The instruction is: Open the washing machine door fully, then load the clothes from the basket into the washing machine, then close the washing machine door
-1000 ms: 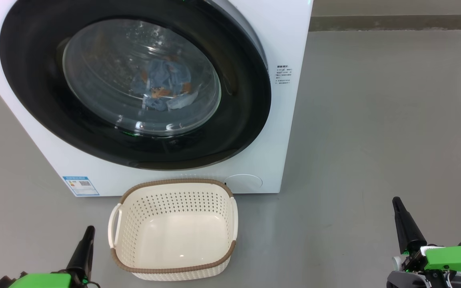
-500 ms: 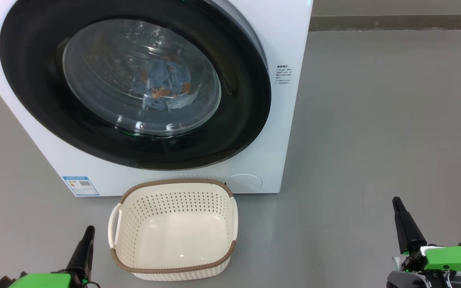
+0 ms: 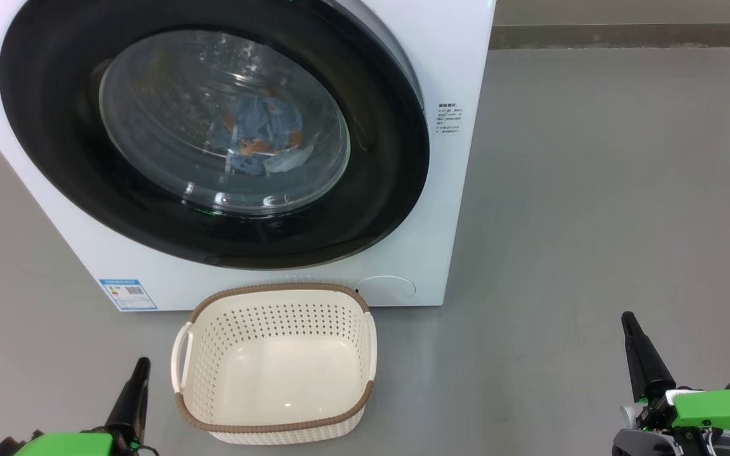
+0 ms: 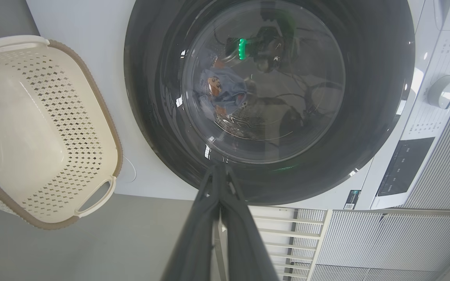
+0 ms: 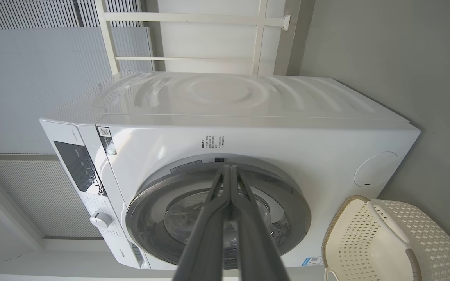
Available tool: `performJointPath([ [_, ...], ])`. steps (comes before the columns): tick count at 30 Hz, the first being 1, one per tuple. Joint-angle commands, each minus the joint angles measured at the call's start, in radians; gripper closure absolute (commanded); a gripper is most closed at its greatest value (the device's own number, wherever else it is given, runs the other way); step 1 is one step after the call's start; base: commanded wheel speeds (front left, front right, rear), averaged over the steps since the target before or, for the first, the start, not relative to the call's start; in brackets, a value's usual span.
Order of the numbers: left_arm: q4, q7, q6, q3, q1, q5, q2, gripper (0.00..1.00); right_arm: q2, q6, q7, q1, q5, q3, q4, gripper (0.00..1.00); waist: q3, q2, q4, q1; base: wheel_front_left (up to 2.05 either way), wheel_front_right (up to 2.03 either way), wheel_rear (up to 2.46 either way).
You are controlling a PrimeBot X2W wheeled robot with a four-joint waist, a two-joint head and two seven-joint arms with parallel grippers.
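Observation:
The white washing machine (image 3: pixel 460 76) stands ahead with its black-rimmed round door (image 3: pixel 377 190) shut against the front. Through the glass I see the light blue clothes (image 3: pixel 257 136) lying inside the drum, and they show again as clothes (image 4: pixel 225 88) in the left wrist view. On the floor before the machine sits the cream basket (image 3: pixel 276 418), nothing in it. My left gripper (image 3: pixel 142 364) is shut and low at the basket's left. Far to the right, my right gripper (image 3: pixel 626 316) is shut too, holding nothing.
Grey floor (image 3: pixel 593 190) stretches wide to the right of the machine. A wall base (image 3: pixel 625 35) runs along the back. The control panel and dial (image 4: pixel 445 91) sit at the machine's top. A blue label (image 3: pixel 128 294) marks its lower left corner.

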Motion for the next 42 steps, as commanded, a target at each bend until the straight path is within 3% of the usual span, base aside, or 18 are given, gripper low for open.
performJointPath([
  [1, -0.029, 0.006, -0.003, 0.035, -0.042, -0.003, 0.013, 1.0, -0.003, 0.002, 0.008, -0.01, 0.004, 0.022, -0.031, 1.0, 0.0, 0.0, 0.0, 0.0, 0.0, 0.0, 0.0],
  [42, -0.029, 0.006, -0.003, 0.036, -0.042, -0.002, 0.013, 1.0, -0.003, 0.002, 0.008, -0.01, 0.004, 0.022, -0.031, 1.0, 0.0, 0.0, 0.0, 0.0, 0.0, 0.0, 0.0],
])
